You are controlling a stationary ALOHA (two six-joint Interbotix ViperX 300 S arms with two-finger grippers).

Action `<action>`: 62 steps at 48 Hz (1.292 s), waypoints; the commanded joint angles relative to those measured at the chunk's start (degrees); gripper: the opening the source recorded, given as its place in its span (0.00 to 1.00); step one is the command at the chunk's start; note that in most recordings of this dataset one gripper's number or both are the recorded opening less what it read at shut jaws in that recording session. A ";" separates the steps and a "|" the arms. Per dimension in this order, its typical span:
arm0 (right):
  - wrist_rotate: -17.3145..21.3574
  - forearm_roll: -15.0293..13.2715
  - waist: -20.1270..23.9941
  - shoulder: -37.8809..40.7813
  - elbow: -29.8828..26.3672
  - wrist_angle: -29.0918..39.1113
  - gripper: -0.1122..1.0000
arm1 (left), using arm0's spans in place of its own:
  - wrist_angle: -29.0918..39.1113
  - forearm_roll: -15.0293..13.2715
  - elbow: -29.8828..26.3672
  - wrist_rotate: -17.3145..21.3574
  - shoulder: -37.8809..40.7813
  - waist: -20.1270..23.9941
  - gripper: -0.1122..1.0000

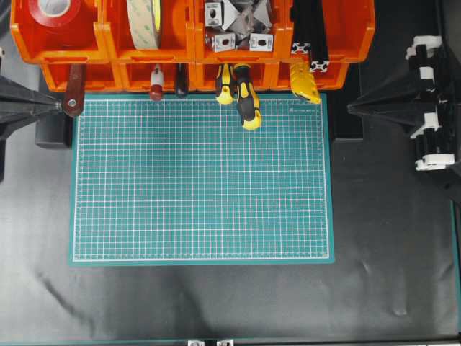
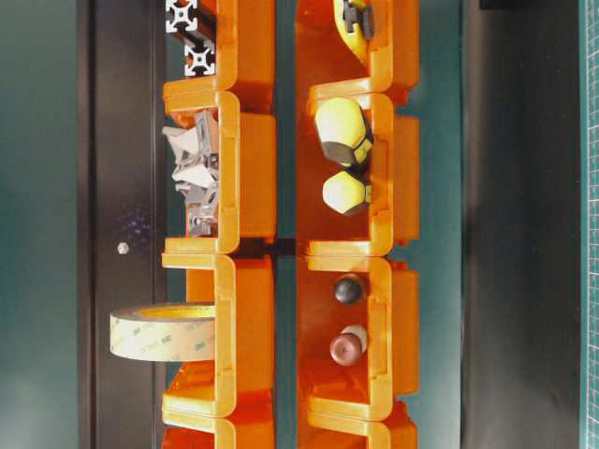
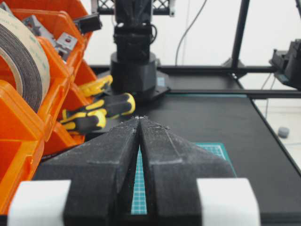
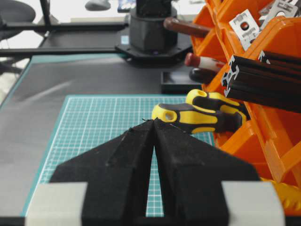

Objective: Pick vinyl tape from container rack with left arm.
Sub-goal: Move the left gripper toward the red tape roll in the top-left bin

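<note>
One target: the vinyl tape (image 1: pixel 55 10), a small glossy red roll with a white core, lies flat in the far-left upper bin of the container rack (image 1: pixel 106 45), at the far left of the overhead view and partly cut by its edge.
Left claw: the left claw (image 3: pixel 139 118) has its two black tips pressed together with nothing between them; it points over the green mat (image 1: pixel 202 180), beside the left end of the rack and well apart from the red roll.
Neighbour bin: the cream tape roll (image 1: pixel 145 21) stands on edge in the next bin to the right; it is larger and is not the target.
Lower bins: the yellow-black screwdrivers (image 1: pixel 241 92) stick out near the middle of the rack, away from the path to the red roll.
Right claw: the right claw (image 4: pixel 154 121) is also pressed shut and carries nothing.
Handling: I judge the roll light and stiff, with a smooth side that may slip.
Where to hold: probably one finger in the core hole and one on the outer rim, or across the whole ring; the bin walls leave little room, so come from above.
</note>
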 commanded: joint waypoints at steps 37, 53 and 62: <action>5.10 0.35 -0.18 0.70 -4.22 -2.64 0.10 | 64.07 4.31 -48.08 -4.13 12.13 8.88 0.10; 5.98 0.35 0.26 0.62 -4.31 -2.72 0.10 | 90.35 5.01 -61.70 1.58 24.43 10.63 0.10; 6.06 0.35 0.26 0.53 -4.31 -2.46 0.10 | 98.88 6.59 -67.24 5.71 29.97 10.72 0.10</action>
